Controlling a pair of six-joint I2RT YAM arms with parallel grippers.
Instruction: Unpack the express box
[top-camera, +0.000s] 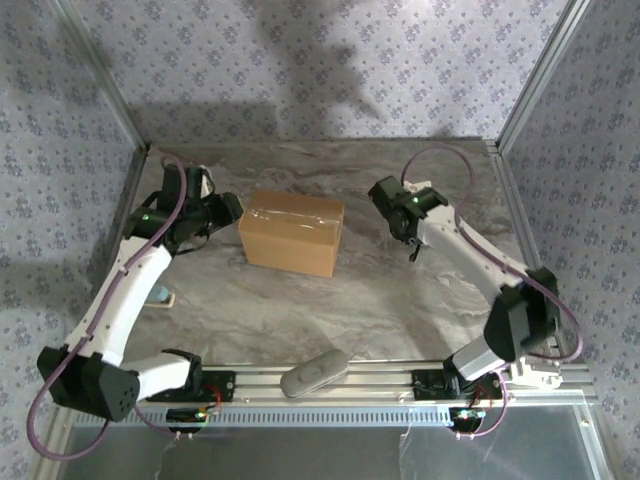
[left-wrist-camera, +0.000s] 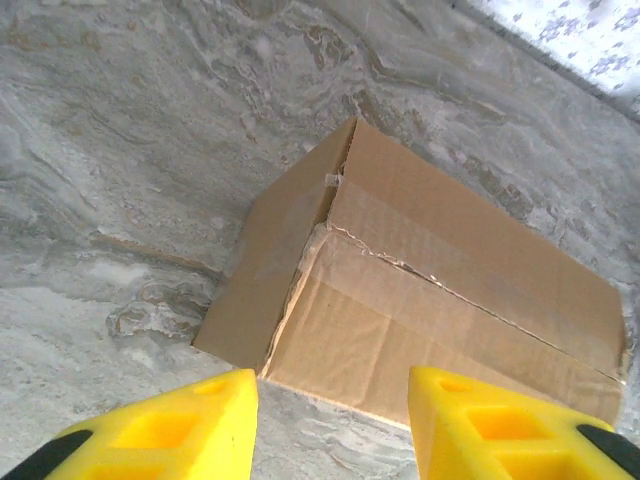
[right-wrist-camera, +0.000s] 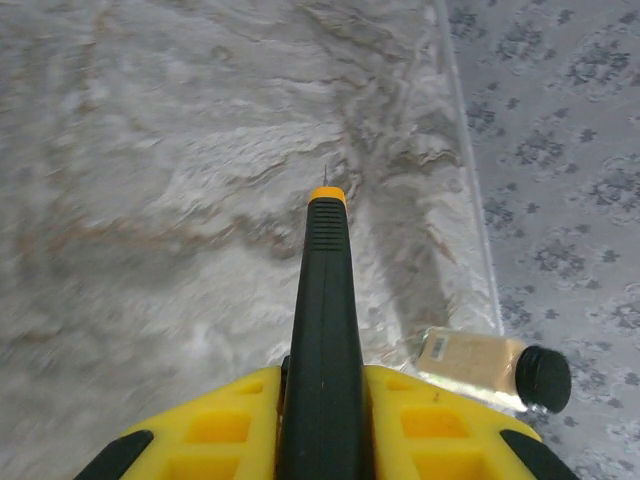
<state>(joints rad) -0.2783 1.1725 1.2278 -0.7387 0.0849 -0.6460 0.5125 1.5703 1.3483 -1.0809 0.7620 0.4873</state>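
The express box (top-camera: 292, 235) sits on the table (top-camera: 300, 310). It is about in the middle, a bit nearer the far edge and a bit to the left. It is plain brown cardboard. Its top flaps lie flat and shut. Shiny clear tape runs along the top and down one end. In the left wrist view a thin, ragged line runs along the seam under the tape.

The left gripper (left-wrist-camera: 330, 415) is just beside the left end of the box, and I cannot tell if it touches the box. Its yellow fingers (left-wrist-camera: 190, 420) stand apart with a clear gap between them. Nothing is in the gap.

The right gripper (right-wrist-camera: 325, 425) is on the right side of the box, well apart from it, over bare table. Its yellow fingers are squeezed tight on a black tool (right-wrist-camera: 325, 320). The tool is long and thin, with an orange tip and a tiny point at the end. It sticks straight out from the fingers above the table top.

A small bottle (right-wrist-camera: 480, 365) with a black cap lies on its side by an edge of the table, next to the flowery wall. I cannot tell which edge it is.

A gray lumpy thing (top-camera: 315, 371) rests on the metal rail (top-camera: 380, 380) at the near edge, between the two arm bases.
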